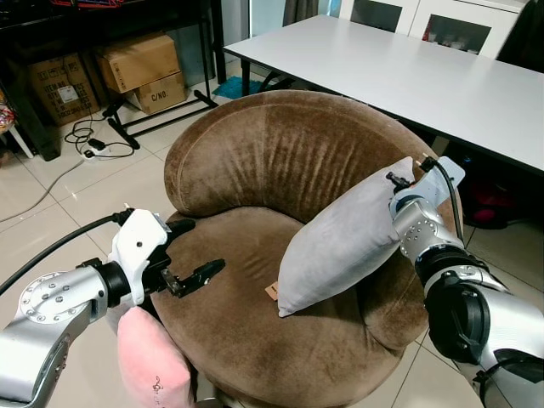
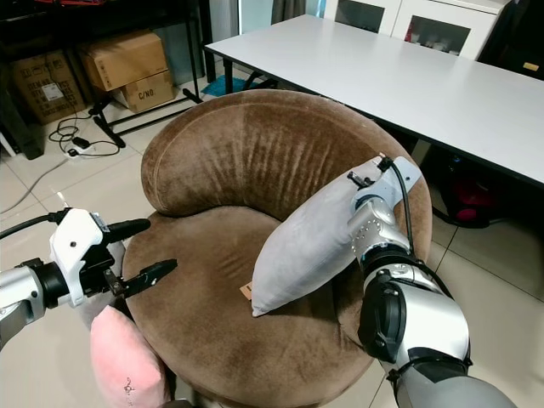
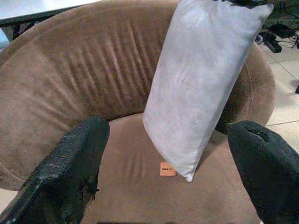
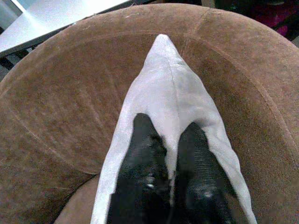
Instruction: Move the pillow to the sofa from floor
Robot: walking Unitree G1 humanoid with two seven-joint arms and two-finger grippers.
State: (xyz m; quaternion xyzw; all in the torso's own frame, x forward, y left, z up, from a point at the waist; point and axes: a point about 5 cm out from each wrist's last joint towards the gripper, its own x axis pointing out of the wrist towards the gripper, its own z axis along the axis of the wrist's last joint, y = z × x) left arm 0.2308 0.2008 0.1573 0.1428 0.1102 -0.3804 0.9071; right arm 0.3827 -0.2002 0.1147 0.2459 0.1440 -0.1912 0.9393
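Right wrist view: pincer point(image 4: 172, 161) pinching pillow point(image 4: 166, 98)

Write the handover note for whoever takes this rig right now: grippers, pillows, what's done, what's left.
Right gripper: fingers shut on the top edge of the grey pillow, holding it tilted over the brown sofa, its lower corner at the seat.
Left gripper: open, holding nothing, hovering above the seat's front-left edge.
Pink pillow: low beside the sofa's front left, under the left arm, not on the seat.
Done: grey pillow brought to the sofa.
Left: release the grey pillow so it rests on the seat; the pink one probably comes next, and the left gripper looks closest to it.
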